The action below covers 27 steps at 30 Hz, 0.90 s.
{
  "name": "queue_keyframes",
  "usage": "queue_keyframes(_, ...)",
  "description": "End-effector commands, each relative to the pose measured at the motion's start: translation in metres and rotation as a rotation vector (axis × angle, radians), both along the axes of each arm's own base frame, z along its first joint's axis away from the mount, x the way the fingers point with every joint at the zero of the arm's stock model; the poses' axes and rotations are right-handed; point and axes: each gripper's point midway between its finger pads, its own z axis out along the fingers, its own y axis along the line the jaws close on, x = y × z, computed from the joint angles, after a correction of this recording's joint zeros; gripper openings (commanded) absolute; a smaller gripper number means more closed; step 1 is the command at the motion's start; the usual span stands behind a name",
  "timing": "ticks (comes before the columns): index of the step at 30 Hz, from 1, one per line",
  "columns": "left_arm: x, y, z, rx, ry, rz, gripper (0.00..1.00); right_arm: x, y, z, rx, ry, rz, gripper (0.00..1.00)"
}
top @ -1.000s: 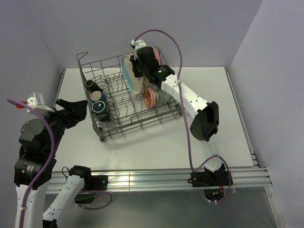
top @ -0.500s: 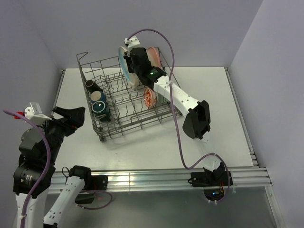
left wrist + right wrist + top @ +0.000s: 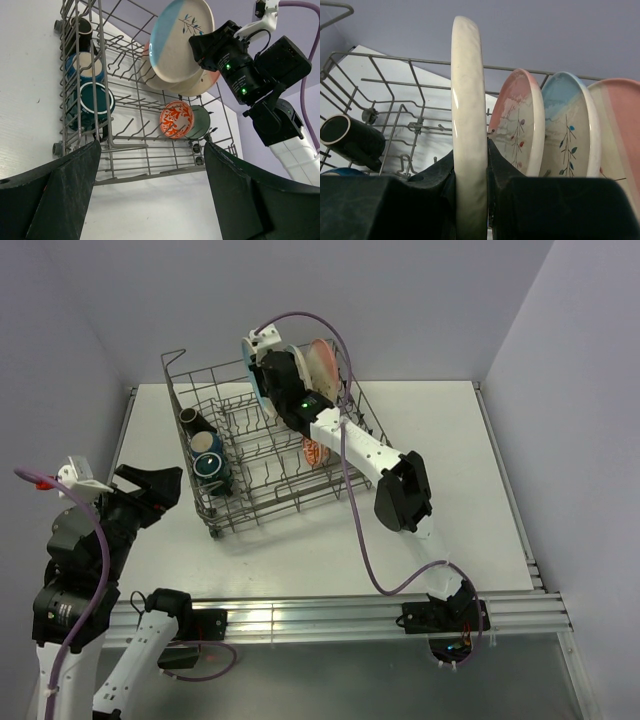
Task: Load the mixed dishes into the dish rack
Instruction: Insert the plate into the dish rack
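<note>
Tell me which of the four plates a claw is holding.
The light-blue-and-cream plate, gripped by its rim in the right claw; the other three stand in the dish rack.

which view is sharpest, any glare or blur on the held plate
Right wrist view: the plate is crisp, with a soft sheen down its rim, while the right fingers below are dark. Left wrist view: the left fingers are dark and soft-edged, the rack sharp but skewed. Top view: even light, faint shadows.

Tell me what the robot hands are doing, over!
Left gripper: jaws open, empty, near the rack. Right gripper: jaws shut on a plate above the rack. Three plates already racked next to it; path looks clear.
</note>
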Motion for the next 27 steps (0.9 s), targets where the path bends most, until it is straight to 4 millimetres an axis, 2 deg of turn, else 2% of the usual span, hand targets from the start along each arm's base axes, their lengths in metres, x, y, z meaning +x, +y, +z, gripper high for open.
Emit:
queue_keyframes(1, 0.001, 0.001, 0.006, -0.013, -0.029, 0.011, 0.91, 0.007, -0.008, 0.087, 0.193, -0.198, -0.053, 0.00)
queue_keyframes(4, 0.003, 0.000, 0.006, -0.012, -0.027, 0.008, 0.91, 0.006, -0.005, 0.075, 0.222, -0.154, -0.063, 0.00)
queue_keyframes(8, 0.006, -0.002, 0.005, -0.014, -0.025, 0.001, 0.91, 0.002, 0.003, 0.045, 0.205, -0.111, -0.086, 0.00)
queue_keyframes(11, 0.007, -0.002, 0.005, -0.016, -0.024, -0.002, 0.91, 0.003, 0.006, 0.032, 0.202, -0.097, -0.099, 0.00)
queue_keyframes(16, 0.006, -0.002, 0.004, -0.023, -0.020, -0.001, 0.91, -0.002, 0.022, 0.018, 0.184, -0.094, -0.069, 0.00)
queue_keyframes(22, 0.007, -0.006, -0.001, -0.042, -0.013, -0.014, 0.91, -0.002, 0.035, -0.016, 0.156, -0.063, -0.049, 0.00)
queue_keyframes(25, 0.008, -0.008, -0.003, -0.048, -0.006, -0.020, 0.91, -0.002, 0.038, -0.022, 0.151, -0.061, -0.040, 0.07)
queue_keyframes(27, 0.009, -0.009, -0.004, -0.051, -0.002, -0.026, 0.91, -0.001, 0.036, -0.023, 0.144, -0.064, -0.039, 0.19)
